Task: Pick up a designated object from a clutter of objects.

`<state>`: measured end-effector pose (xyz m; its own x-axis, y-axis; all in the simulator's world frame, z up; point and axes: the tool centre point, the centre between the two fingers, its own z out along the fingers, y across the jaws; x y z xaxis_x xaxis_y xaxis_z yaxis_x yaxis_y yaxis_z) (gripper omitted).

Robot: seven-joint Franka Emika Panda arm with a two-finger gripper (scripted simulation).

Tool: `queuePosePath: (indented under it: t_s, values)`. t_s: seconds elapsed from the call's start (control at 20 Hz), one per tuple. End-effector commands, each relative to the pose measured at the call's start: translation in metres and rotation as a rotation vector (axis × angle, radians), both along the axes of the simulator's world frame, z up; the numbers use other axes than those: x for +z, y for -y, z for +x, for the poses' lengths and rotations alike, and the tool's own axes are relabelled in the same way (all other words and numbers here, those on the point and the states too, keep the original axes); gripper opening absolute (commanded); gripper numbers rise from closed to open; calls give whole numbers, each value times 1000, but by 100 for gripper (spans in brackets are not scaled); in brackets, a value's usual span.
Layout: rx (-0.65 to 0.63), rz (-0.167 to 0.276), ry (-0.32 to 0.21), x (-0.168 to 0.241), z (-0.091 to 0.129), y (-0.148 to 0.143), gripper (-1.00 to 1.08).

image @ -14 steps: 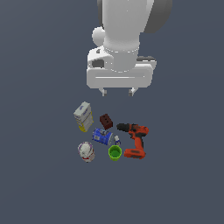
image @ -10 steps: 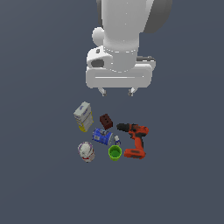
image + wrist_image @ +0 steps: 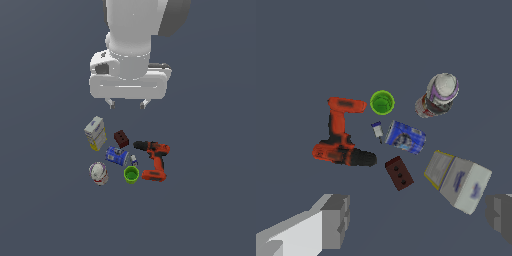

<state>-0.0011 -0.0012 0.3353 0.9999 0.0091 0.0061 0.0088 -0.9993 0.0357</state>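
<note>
Gripper [image 3: 126, 103]: fingers spread wide, holding nothing, up above the clutter
Whitish ball-like thing [image 3: 99, 173]: on the floor, exterior view's left of the green cup [image 3: 131, 174], near the blue can [image 3: 116, 156]

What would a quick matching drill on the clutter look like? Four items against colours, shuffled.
Items:
1. drill
2. cup
3. can lying on its side
4. small block

Colours:
A. blue
B. dark red
C. orange-red
D. green

Pairs: 1-C, 2-D, 3-A, 4-B
</note>
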Motion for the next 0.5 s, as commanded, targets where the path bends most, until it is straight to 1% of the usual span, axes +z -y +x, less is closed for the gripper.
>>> queuePosePath:
  t_s: [0.0, 0.2, 0.45]
  values:
    - [-1, 0, 0, -1, 1, 0, 100]
    - [-20, 4, 0, -5, 7, 3, 100]
    - [-68, 14, 0, -15, 23, 12, 100]
